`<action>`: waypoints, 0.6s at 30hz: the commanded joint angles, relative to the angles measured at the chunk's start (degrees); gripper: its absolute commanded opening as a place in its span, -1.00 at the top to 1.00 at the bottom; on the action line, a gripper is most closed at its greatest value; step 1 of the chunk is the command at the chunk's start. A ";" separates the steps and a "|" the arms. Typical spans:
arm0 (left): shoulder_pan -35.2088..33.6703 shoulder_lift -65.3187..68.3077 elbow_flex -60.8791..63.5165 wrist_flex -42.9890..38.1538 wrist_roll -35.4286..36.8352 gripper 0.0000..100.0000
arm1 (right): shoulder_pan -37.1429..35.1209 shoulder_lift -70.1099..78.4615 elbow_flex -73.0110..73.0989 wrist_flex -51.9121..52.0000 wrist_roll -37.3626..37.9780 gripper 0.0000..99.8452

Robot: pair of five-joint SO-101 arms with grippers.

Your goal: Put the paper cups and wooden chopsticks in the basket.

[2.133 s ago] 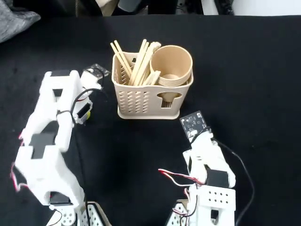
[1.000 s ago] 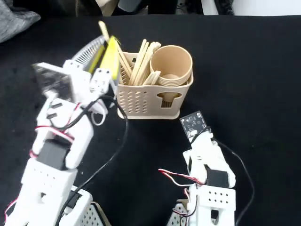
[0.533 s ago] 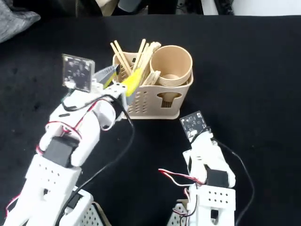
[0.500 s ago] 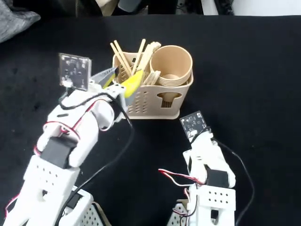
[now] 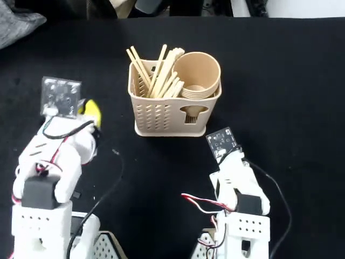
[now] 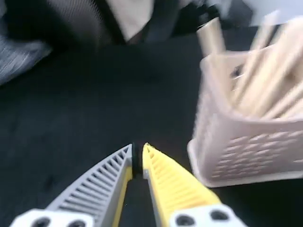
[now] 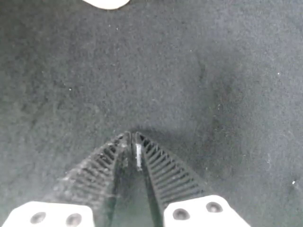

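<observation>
A beige perforated basket stands at the table's middle back; it also appears in the left wrist view. Several wooden chopsticks lean in its left part, and stacked paper cups fill its right part. My left gripper, one finger grey and one yellow, is shut and holds nothing, a short way left of the basket. From above, its yellow finger peeks out beside the wrist board. My right gripper is shut, empty, tips close over the black cloth in front of the basket.
Black cloth covers the whole table. The left arm is folded back at the front left, the right arm at the front centre-right. Grey fabric lies at the back left corner.
The left arm has drawn back from the basket's left rim toward the front left, and its gripper now sits clear of the chopsticks. The right arm has not moved.
</observation>
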 commanded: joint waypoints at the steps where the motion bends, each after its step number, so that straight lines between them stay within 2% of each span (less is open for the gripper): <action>1: -7.08 -7.38 13.23 -6.95 -0.88 0.92 | -0.62 -0.48 -0.04 0.00 -0.18 0.98; 5: -9.27 -16.44 26.86 -10.02 -1.32 0.93 | -0.53 -0.48 -0.04 0.09 0.18 0.98; 9: -10.15 -28.66 38.64 -9.67 -1.32 0.93 | -0.88 -0.57 -0.04 -0.26 -0.09 0.98; 12: -12.70 -38.51 47.16 -9.67 -1.32 0.93 | -5.19 -0.57 -0.04 0.09 -0.35 0.98; 18: -15.87 -32.53 50.51 -10.29 -1.32 0.93 | -6.24 -3.03 -1.36 -1.05 -15.21 0.98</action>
